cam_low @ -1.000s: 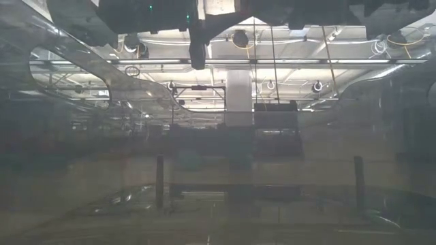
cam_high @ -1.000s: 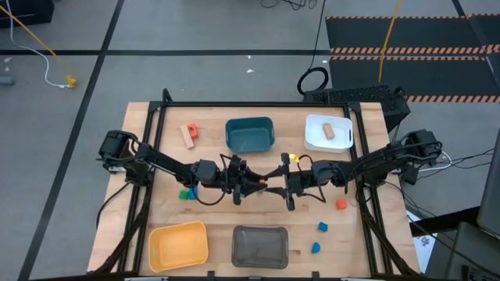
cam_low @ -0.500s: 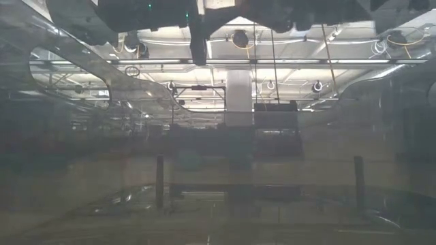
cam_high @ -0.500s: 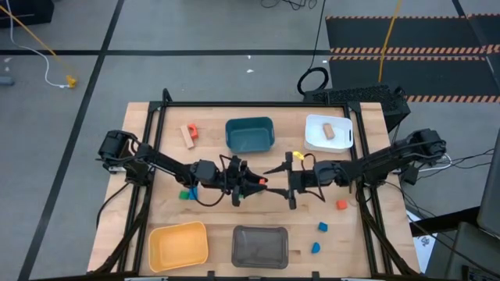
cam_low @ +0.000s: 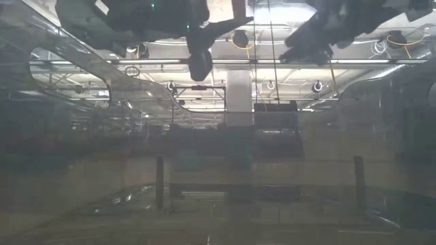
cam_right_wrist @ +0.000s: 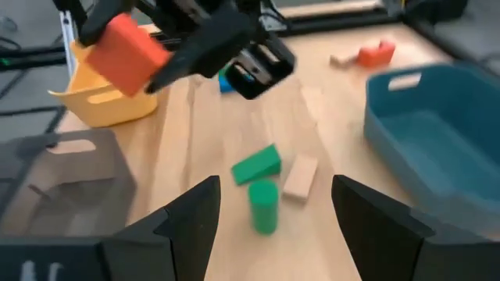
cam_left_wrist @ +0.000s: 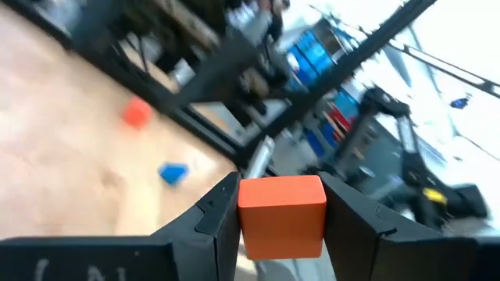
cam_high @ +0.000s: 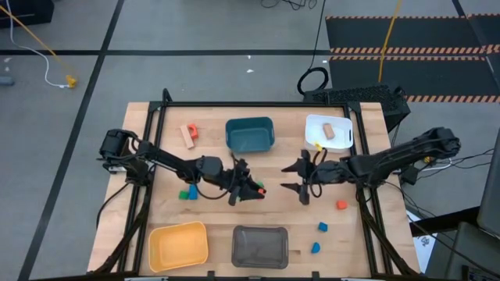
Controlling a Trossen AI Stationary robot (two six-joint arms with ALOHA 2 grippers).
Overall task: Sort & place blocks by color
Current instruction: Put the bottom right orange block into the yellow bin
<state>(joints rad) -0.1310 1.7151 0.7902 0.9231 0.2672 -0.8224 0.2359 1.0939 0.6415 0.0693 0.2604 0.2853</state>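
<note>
My left gripper (cam_left_wrist: 281, 215) is closed on the orange block (cam_left_wrist: 282, 213), pinched across two flat faces and lifted off the table (cam_high: 273, 211). It looks light, rigid and smooth, so I judge a square, centred grip matters more than force. My right gripper (cam_right_wrist: 275, 204) is spread wide and holds nothing; just ahead of it lie a green wedge (cam_right_wrist: 256, 164), a green cylinder (cam_right_wrist: 263, 205) and a tan block (cam_right_wrist: 299, 176).

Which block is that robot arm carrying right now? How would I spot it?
Start at the middle of the wooden table, between the teal bin and the grey bin. There the left gripper holds an orange block in its jaws, the only block off the table.
</note>
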